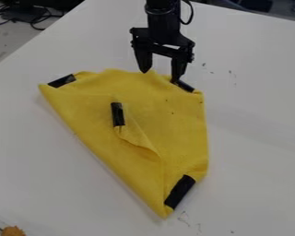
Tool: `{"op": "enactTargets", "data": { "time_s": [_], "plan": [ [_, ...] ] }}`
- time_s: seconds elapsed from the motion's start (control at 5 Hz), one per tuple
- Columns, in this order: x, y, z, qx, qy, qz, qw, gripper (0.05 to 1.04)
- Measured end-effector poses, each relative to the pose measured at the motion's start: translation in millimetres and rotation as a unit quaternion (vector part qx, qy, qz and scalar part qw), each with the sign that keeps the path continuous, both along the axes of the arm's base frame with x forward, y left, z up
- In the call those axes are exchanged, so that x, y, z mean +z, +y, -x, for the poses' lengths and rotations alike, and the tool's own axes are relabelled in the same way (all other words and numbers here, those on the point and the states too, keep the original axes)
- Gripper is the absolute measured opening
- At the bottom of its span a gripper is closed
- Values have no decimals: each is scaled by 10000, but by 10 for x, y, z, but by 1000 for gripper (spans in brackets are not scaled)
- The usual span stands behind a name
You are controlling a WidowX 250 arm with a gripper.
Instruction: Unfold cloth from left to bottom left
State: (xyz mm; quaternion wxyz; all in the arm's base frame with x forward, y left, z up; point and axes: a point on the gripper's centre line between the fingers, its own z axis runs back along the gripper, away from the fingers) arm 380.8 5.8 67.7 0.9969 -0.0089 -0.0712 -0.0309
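The yellow cloth point(165, 106) is lying partly folded around the middle of the white table point(255, 138), its pointed lower end reaching toward the near side. White tabletop is stretching away from the cloth on every side, with wide stretches to its right and lower left in the view. The table's far edge is running along the top, and another edge is slanting across the upper left, past some cables point(36, 18).

The gripper point(160, 76) is hanging over the cloth's far edge, its two fingers standing spread apart. The finger on the view's right is coming down at a black strip point(184, 86); whether it is touching is hard to make out, since dark is overlapping dark.

The folded layers are hiding part of the cloth's underside, and the top of the view is cutting off the arm. An orange-brown thing point(13, 231) is sitting at the bottom left, cut off by the view's edge.

One gripper, one cloth and four black strips are showing: two are lying near the far corners, one is lying on the inner fold, and one is crossing near the lower point.
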Motion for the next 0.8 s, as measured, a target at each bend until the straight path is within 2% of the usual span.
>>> {"op": "enactTargets", "data": {
  "time_s": [0.2, 0.8],
  "plan": [
    [-139, 5, 27, 15, 184, 6, 9998, 1001],
    [-207, 455, 82, 637, 187, -93, 9978, 1001]
  ]
}}
